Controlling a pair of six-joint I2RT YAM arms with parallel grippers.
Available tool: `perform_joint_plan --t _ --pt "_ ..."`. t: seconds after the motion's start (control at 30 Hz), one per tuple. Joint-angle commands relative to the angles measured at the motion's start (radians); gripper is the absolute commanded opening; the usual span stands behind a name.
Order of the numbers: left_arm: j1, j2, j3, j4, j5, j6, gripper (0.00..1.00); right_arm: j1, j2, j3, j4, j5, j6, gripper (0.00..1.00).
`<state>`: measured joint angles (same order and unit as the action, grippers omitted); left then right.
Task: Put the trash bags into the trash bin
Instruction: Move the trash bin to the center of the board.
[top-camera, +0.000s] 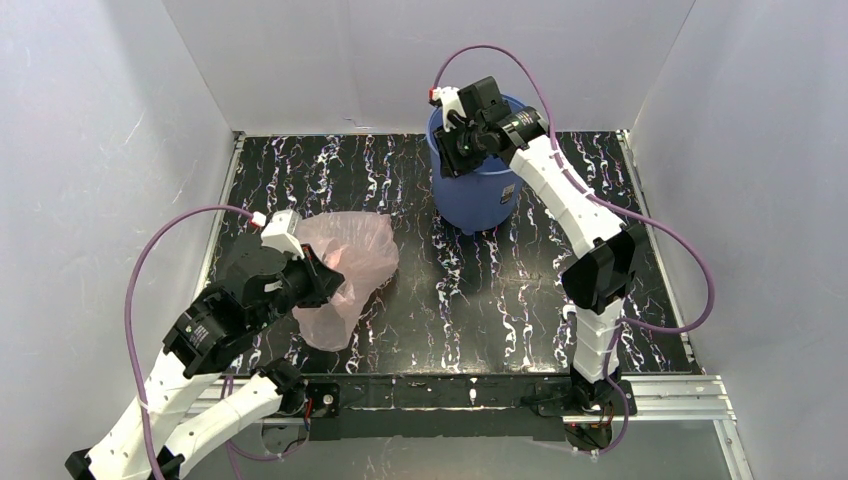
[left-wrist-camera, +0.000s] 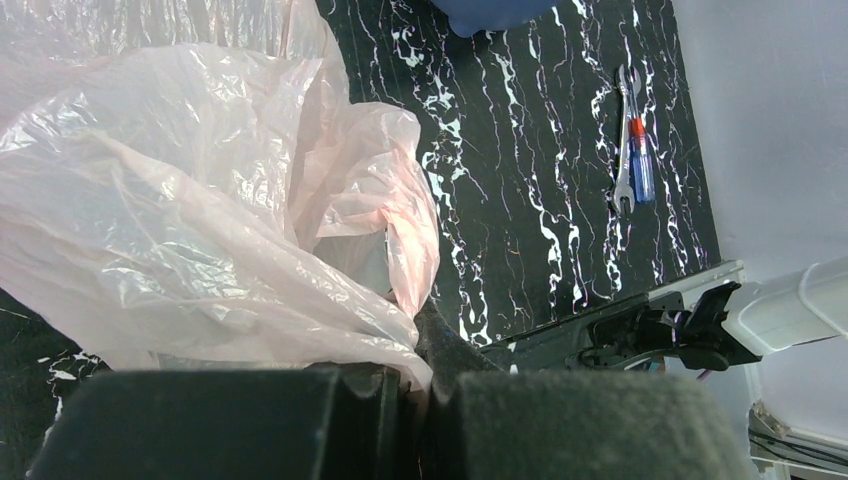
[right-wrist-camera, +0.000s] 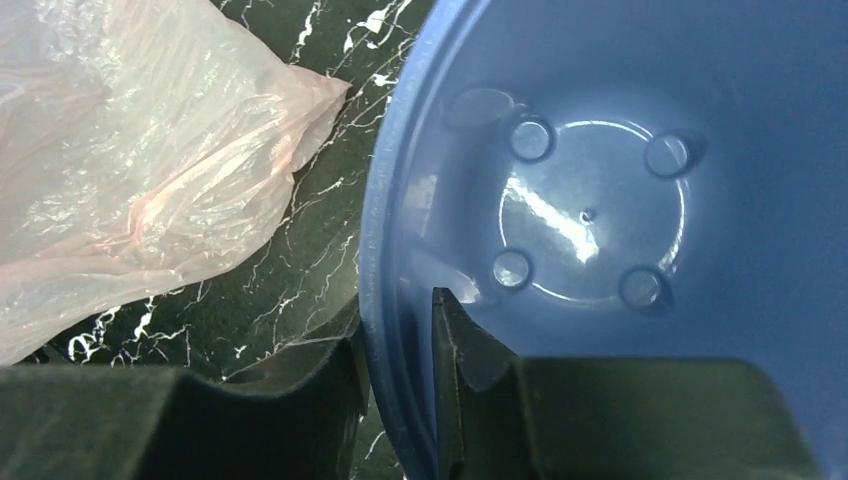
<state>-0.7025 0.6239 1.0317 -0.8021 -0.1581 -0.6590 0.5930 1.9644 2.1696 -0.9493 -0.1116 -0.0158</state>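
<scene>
Bag (top-camera: 350, 262) left of bin (top-camera: 478, 196), well apart. Left fingers (left-wrist-camera: 200, 430) pinch its film; right fingers (right-wrist-camera: 465, 350) clamp bin rim, 1 inside, 1 outside. Hold bin steady; lift bag above rim before you release.

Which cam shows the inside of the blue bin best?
Right wrist: it looks straight down into the bin, bare floor visible, right gripper straddling the rim. Top external shows the outer wall and label; the right arm hides most of the mouth. Left wrist catches a blue sliver at its top edge.
</scene>
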Motion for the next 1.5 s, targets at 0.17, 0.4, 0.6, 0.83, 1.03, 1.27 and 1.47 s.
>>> perform_joint_plan --t 0.17,0.4,0.6,0.83,1.03,1.27,1.47 --pt "-0.001 -0.002 0.045 -0.023 -0.014 0.021 0.0 0.001 -0.106 -0.104 -0.023 -0.131 -0.018 0.21" --pt "-0.002 0.018 0.066 -0.017 -0.013 0.033 0.0 0.002 -0.21 -0.242 -0.006 -0.222 -0.009 0.15" --pt "-0.001 0.026 0.077 -0.014 -0.005 0.036 0.0 0.011 -0.281 -0.344 -0.077 -0.24 -0.043 0.15" --pt "-0.002 0.035 0.075 -0.006 0.005 0.028 0.0 0.013 -0.406 -0.454 -0.147 -0.265 -0.087 0.15" --pt "-0.002 0.057 0.08 0.026 0.014 0.027 0.0 0.031 -0.512 -0.576 -0.089 -0.338 -0.003 0.2" --pt "-0.001 0.095 0.128 0.053 0.057 0.021 0.0 0.031 -0.563 -0.537 -0.031 -0.216 0.102 0.64" --pt "-0.001 0.097 0.179 0.054 0.068 0.009 0.0 0.031 -0.623 -0.437 0.112 -0.212 0.194 0.82"
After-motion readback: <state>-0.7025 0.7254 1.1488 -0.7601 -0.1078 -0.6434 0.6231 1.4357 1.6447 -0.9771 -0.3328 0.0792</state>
